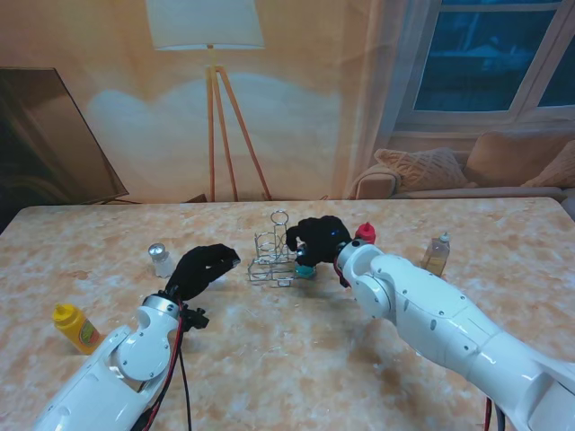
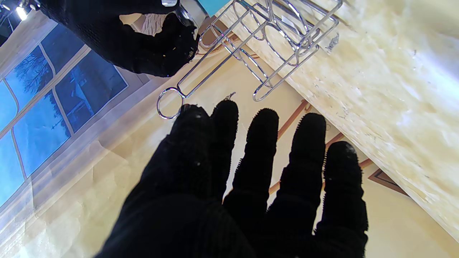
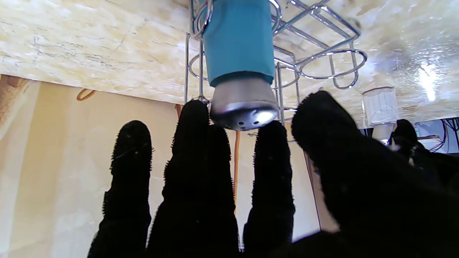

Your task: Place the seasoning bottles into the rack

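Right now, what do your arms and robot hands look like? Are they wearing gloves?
Yes! Each robot hand wears a fuzzy black glove with five fingers: the left hand and the right hand. My arms are smooth, rounded white shells, the left arm and the right arm. Red and black cables run along my left arm.

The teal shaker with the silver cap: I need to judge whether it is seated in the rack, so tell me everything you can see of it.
The teal shaker with the silver cap is a cylinder with a matte teal body and a brushed-metal domed cap pierced by small holes. It stands upright inside one ring compartment of the chrome wire rack, wire loops encircling its body. The right hand has spread fingers around the cap; its fingertips lie beside the cap, contact unclear. In the stand view only a teal sliver shows by the rack's right side.
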